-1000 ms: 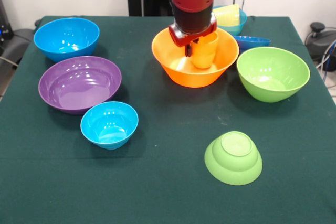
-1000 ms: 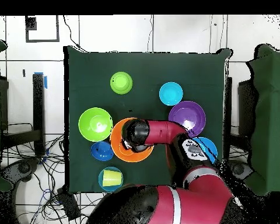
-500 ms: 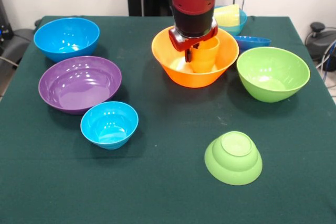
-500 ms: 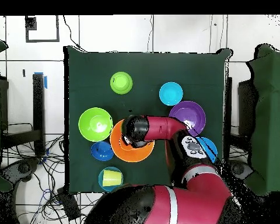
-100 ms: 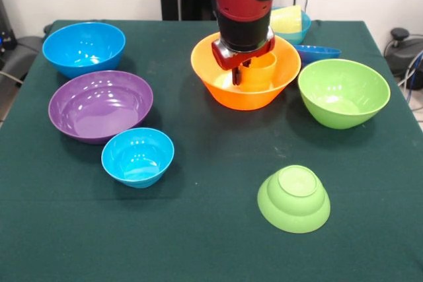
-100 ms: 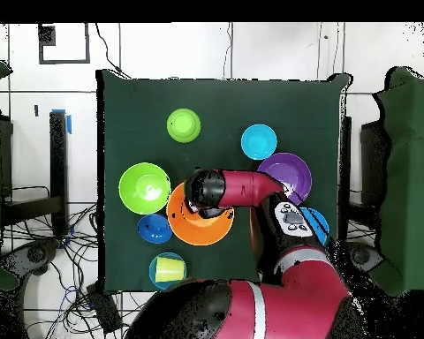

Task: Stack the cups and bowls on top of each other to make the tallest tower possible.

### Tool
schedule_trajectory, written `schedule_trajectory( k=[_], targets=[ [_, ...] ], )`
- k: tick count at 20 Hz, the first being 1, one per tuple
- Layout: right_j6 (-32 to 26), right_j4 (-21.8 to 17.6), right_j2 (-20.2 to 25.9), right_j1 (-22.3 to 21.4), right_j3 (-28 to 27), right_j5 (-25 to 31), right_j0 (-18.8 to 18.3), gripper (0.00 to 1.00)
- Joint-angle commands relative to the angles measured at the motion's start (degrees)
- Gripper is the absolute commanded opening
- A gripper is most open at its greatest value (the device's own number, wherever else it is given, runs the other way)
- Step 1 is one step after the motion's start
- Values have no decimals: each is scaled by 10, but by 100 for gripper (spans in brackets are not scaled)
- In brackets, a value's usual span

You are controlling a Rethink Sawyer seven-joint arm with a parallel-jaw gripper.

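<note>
orange cup (image 5: 259, 70) lower in orange bowl (image 5: 218, 77), gripper (image 5: 242, 70) at cup rim

no legible text or labels anywhere

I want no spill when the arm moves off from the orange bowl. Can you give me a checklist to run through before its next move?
1. Orange cup upright inside large orange bowl: ok.
2. Cup resting on the bowl's bottom: cannot tell.
3. Gripper clear of the cup: not ok, it is at the rim.
4. Gripper released: cannot tell.
5. Orange bowl upright on the table: ok.
6. Large green bowl apart from the orange bowl: not ok, they are rim to rim.
</note>
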Motion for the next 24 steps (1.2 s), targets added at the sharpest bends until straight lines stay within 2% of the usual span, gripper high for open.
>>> schedule_trajectory(
  k=[1,11,24],
  targets=[
    [-20,-31,41,24,-60,27,0,0],
    [-13,-35,37,27,-63,22,10,0],
    [-20,-39,30,26,-56,25,-4,0]
  ],
)
